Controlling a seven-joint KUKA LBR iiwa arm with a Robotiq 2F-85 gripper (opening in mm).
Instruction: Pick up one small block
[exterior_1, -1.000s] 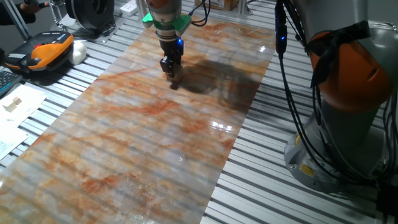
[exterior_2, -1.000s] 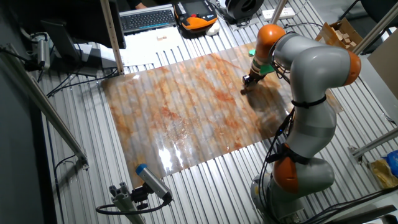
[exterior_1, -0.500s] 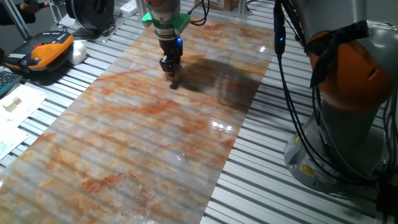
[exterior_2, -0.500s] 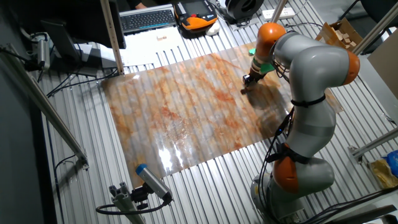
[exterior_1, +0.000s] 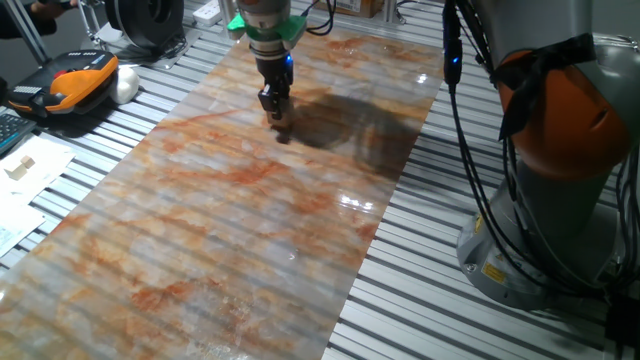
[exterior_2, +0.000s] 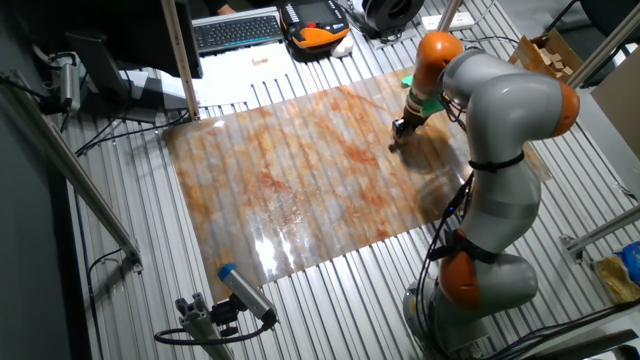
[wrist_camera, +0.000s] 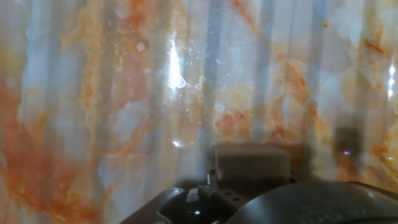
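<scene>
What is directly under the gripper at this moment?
In the hand view a small block sits just past the gripper, over the marbled mat. The fixed views hide the block behind the fingers, so contact and lift-off cannot be judged.

The hand (exterior_2: 397, 139) (fingers apparently closed) hangs low over the marbled sheet (exterior_2: 290, 170).

We see a counter (exterior_1: 150, 130) of metal slats with a shiny orange marble sheet (exterior_1: 220, 220) on it.
</scene>
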